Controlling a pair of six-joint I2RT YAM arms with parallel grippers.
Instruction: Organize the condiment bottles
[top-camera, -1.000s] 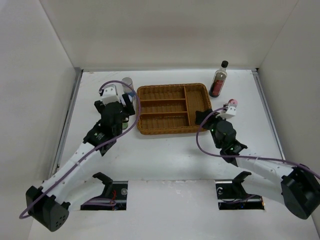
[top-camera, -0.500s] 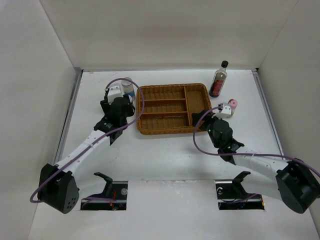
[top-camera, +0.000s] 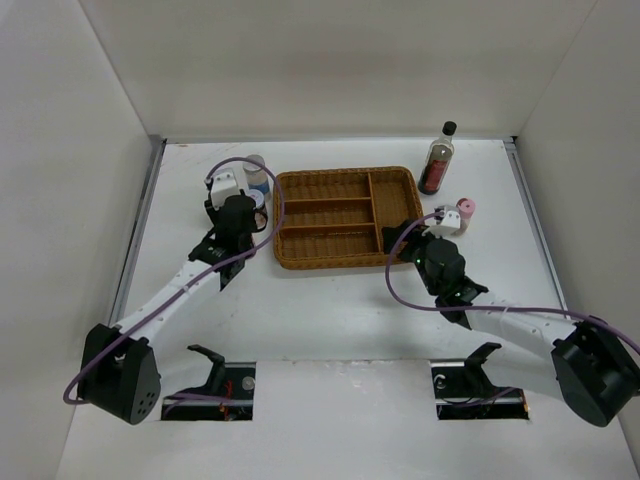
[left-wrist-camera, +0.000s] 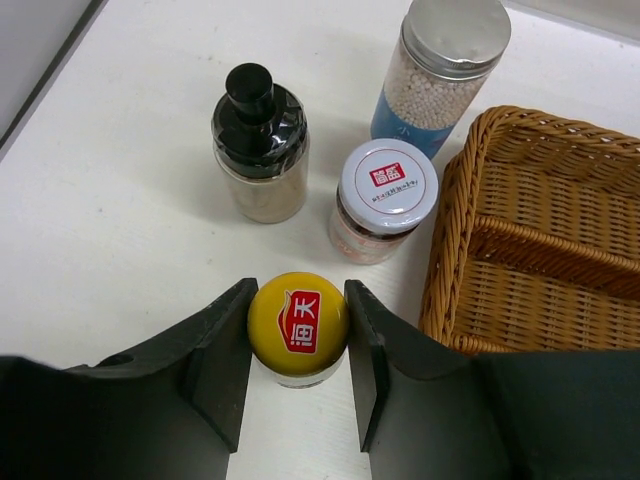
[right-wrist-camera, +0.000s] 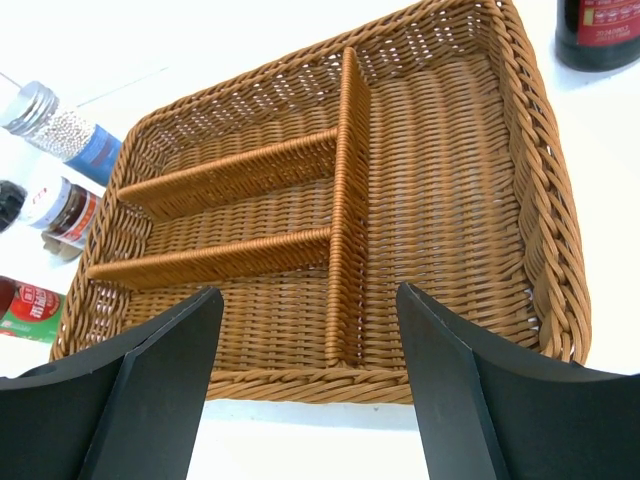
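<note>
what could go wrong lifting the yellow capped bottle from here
The left tool seems to pinch the yellow-capped bottle at its smooth round cap, so it may slip or swing. The red-white-lidded jar stands just beyond it and the wicker tray rim is close, so either could be bumped.

Overhead, two wrist views; common tray (top-camera: 398, 215)

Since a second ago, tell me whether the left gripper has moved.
Yes. The left gripper lowered beside the left rim of the wicker tray, shutting on the yellow-capped bottle.
</note>
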